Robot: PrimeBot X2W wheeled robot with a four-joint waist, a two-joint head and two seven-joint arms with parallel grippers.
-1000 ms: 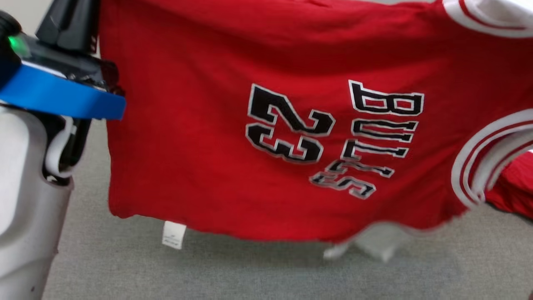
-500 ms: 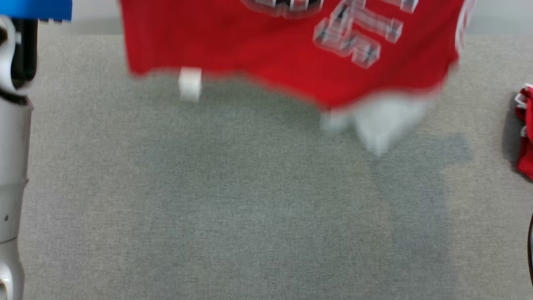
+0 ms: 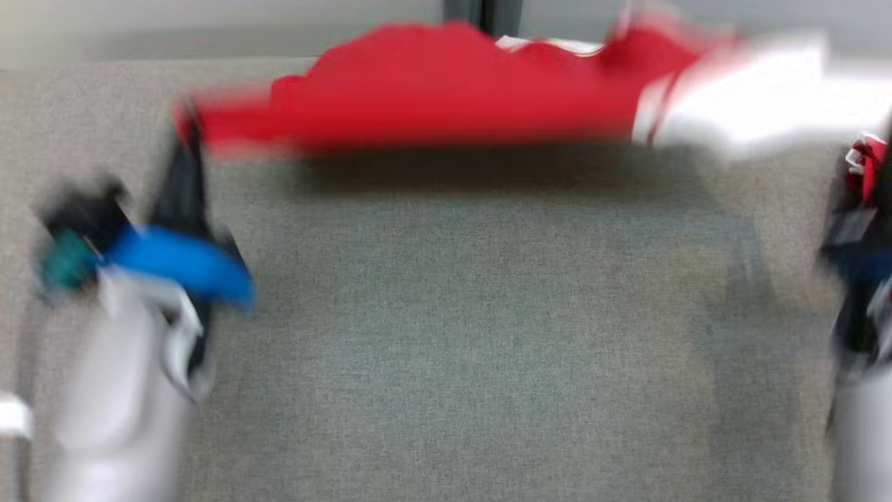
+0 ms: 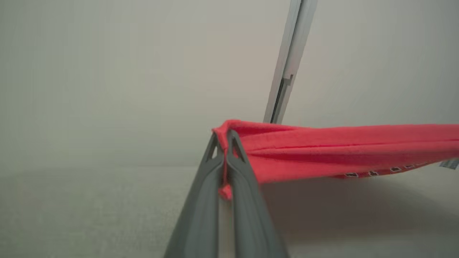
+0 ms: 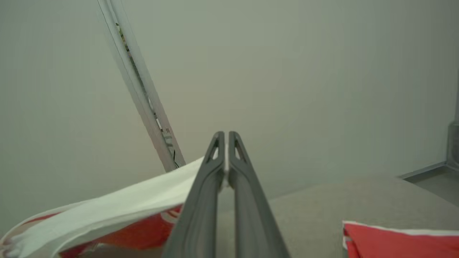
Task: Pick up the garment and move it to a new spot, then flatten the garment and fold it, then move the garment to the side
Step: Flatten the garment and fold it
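Half a second ago the red garment [image 3: 432, 104] hung like a curtain from the top of the head view. Now it is pulled out into a low, nearly level band across the far side of the grey tabletop [image 3: 446, 348], and the left arm has come down into the near left of that view. The head view is smeared by motion, so fine detail is lost.

The left gripper [image 4: 225, 138] has its jaws clenched on a bunched red corner of the garment, and a small nub of cloth pokes out between the fingers lower down. From there the cloth runs off to the right in long taut folds, with a dark shadow on the tabletop beneath it. In the head view the same gripper [image 3: 185, 136] is at the garment's left end, with a blue band [image 3: 181, 268] around the wrist and the pale forearm [image 3: 118, 404] below.

The right gripper [image 5: 226, 138] has its jaws pressed together on the garment's white part, which trails away to the left with red beneath.

A second red cloth [image 5: 394, 240] with white trim lies on the tabletop at the right. A pale wall [image 4: 107, 71] with a narrow upright strip [image 4: 287, 71] stands behind.
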